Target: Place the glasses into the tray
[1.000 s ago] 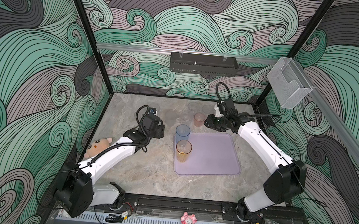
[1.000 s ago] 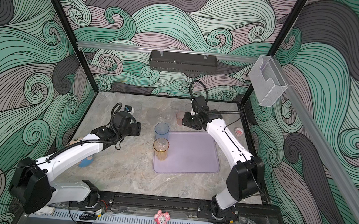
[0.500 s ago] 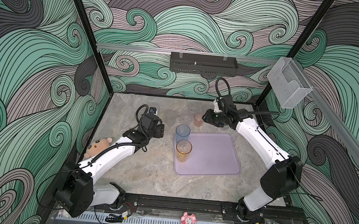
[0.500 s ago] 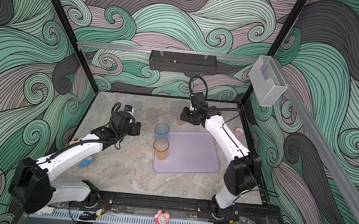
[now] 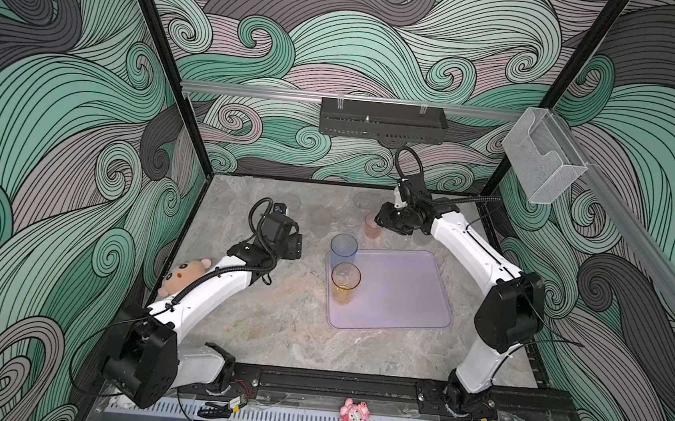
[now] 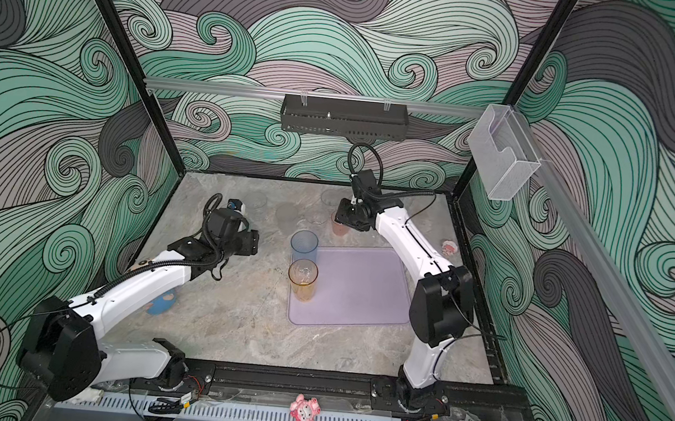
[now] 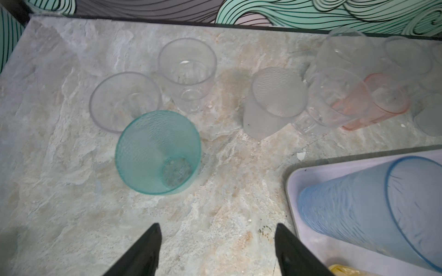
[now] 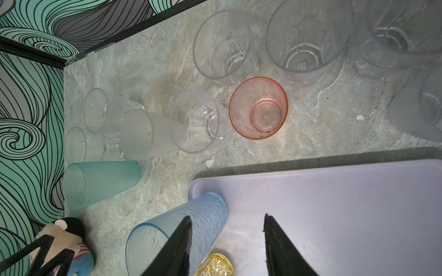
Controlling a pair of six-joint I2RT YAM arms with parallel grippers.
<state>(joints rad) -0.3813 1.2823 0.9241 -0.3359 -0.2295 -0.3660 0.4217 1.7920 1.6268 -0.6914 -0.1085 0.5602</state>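
With left fingers spread wide and empty over the bare counter, pointed toward the upright teal tumbler but short of touching, and right fingers apart too, pinching nothing, close by the short pink tumbler beyond the far edge of the tray, no grasp made yet. Inside the lilac tray only two of the glasses, the blue tumbler and the amber tumbler, both upright at the side nearer the left arm; all others out on the counter toward the back wall. Likely trouble when closing on the pink one: a clear tumbler just beside, another close behind, so easy to bump or topple with an outer finger. Also possible to knock the tall blue tumbler while carrying low across that corner. Light, smooth-looking plastic, so maybe sliding away instead of staying between the fingers. Better to descend straight and lift high.
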